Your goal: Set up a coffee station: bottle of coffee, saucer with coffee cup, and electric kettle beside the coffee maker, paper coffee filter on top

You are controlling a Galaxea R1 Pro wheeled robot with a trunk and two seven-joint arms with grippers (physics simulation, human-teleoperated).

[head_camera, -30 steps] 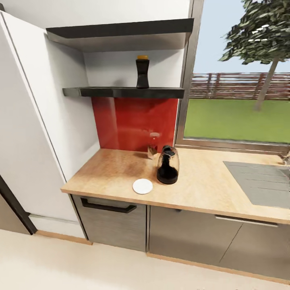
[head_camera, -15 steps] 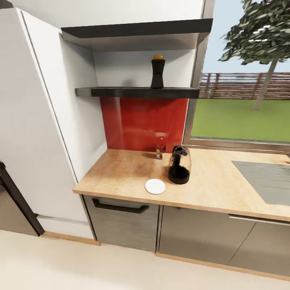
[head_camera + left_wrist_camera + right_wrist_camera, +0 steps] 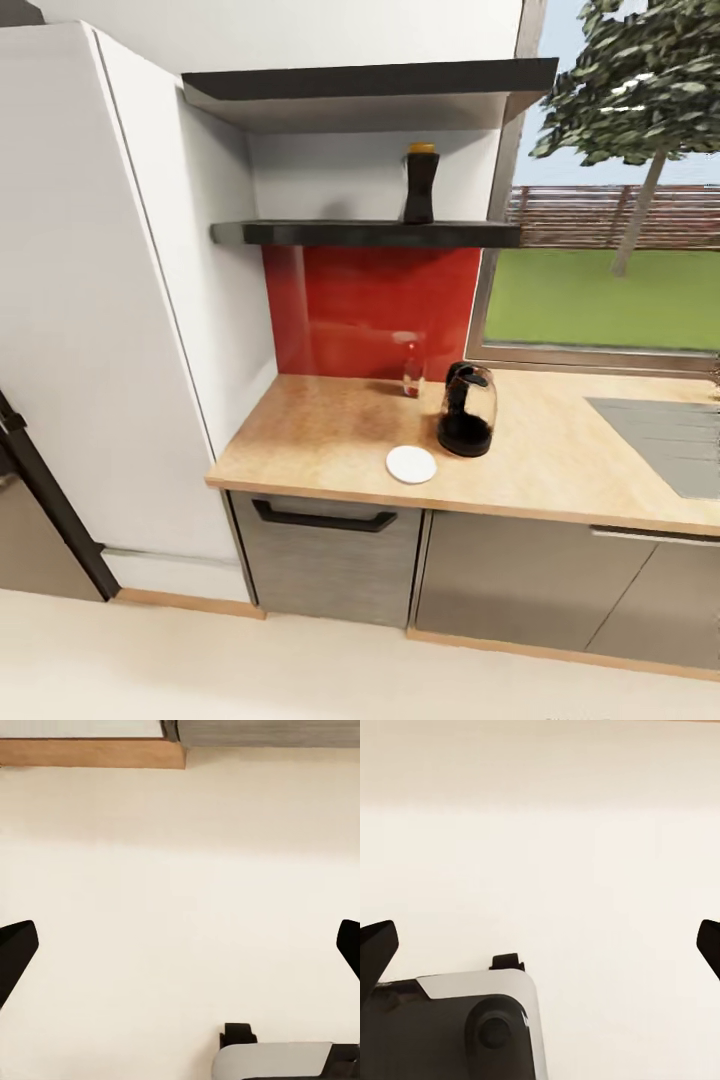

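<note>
1 electric kettle (image 3: 467,410), 1 saucer (image 3: 411,465), 2 bottles (image 3: 421,184) (image 3: 411,370), 2 shelves (image 3: 370,233) (image 3: 370,80), 1 sink (image 3: 665,440).

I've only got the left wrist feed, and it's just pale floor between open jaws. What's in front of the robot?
Observer: The head view has the kitchen countertop ahead, with the electric kettle standing upright on it.
Operator: Any saucer?
Observer: Yes. The saucer lies flat near the counter's front edge, close beside the kettle, with nothing on it.
Operator: And the right gripper?
Observer: The right gripper is over bare floor, jaws wide apart, holding nothing.
</note>
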